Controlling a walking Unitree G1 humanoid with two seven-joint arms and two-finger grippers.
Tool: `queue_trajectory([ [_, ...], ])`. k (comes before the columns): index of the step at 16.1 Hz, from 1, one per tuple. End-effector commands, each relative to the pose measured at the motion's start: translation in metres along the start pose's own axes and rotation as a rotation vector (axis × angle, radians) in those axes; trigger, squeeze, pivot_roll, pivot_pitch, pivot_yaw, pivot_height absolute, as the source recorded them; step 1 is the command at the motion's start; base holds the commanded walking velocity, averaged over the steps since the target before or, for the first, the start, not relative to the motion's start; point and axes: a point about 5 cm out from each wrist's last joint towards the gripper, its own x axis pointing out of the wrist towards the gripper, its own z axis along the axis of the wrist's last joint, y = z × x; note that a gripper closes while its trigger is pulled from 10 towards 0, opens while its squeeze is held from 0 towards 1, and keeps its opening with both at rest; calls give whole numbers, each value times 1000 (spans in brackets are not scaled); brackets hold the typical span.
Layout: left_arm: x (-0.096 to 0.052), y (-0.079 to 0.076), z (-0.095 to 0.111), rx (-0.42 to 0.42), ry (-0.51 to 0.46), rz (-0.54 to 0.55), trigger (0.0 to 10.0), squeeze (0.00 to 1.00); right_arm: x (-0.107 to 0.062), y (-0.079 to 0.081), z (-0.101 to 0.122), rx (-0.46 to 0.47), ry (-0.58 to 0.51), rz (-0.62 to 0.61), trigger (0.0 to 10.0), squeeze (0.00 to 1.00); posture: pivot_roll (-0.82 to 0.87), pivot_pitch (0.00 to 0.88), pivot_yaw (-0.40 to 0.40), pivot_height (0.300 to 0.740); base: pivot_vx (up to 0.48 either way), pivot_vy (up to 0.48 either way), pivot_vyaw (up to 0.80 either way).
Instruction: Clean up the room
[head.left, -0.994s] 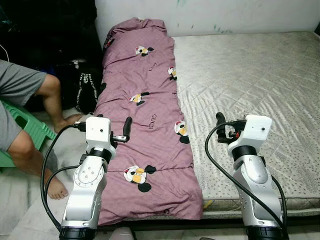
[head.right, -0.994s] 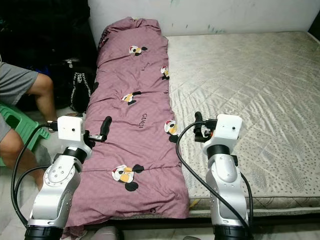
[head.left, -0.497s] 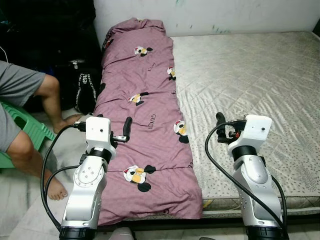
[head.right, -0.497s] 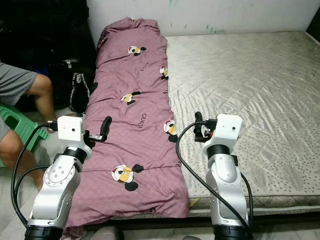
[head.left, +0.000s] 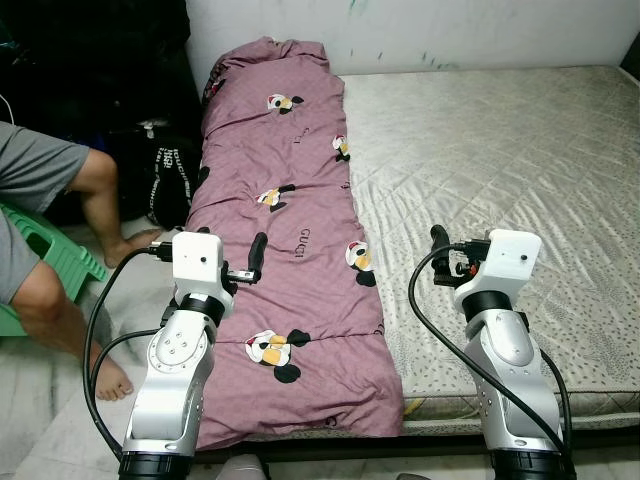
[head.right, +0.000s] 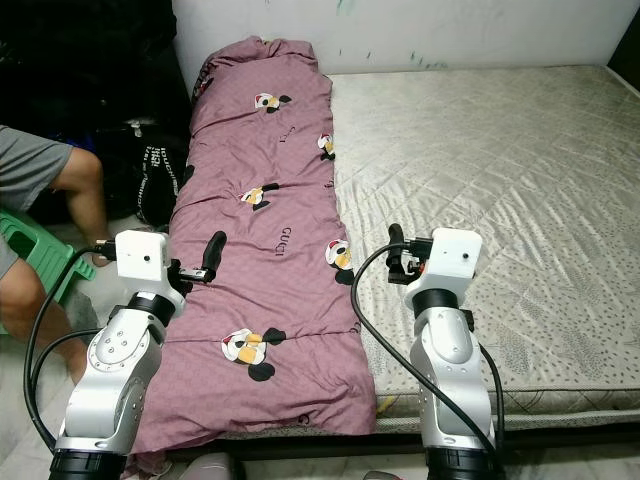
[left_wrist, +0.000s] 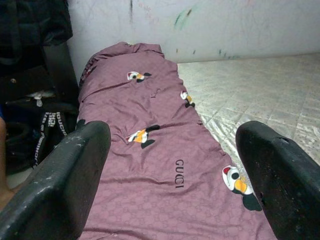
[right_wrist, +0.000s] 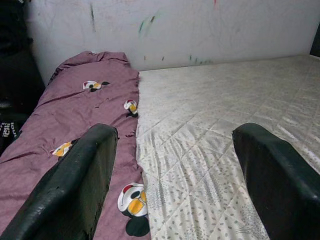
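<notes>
Even, soft indoor light, sharp eye views; dark shadow at upper left.

Person (head.left: 40, 230): cut off by the left edge of the head views; two bent legs, both feet and grey shorts remain in frame. Green stool (head.left: 45, 260): partly hidden beneath the person, its shape incomplete. Black bag (head.left: 170, 180): white lettering on its strap too small to read; the dark area (head.left: 90, 60) behind it shows no distinguishable detail. Mattress (head.left: 520, 150): right side cut off by the frame edge. Purple quilt (head.left: 290, 230): near left corner hidden behind the left arm (head.left: 175, 370). Both arms are cut off at the bottom edge. In the wrist views, each black finger (left_wrist: 55, 185) is cropped by the frame.
</notes>
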Motion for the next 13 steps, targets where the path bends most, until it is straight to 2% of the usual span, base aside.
queue_trajectory([
  [1, 1, 1, 0, 1, 5, -4, 10000, 0, 2, 1, 2, -3, -12, 6, 10000, 0, -47, 0, 18, 740, 0, 0, 0],
  [13, 1, 0, 1, 2, 4, -4, 10000, 0, 2, 2, 2, -1, -12, 7, 10000, 0, -46, 0, 19, 740, 0, 0, 0],
])
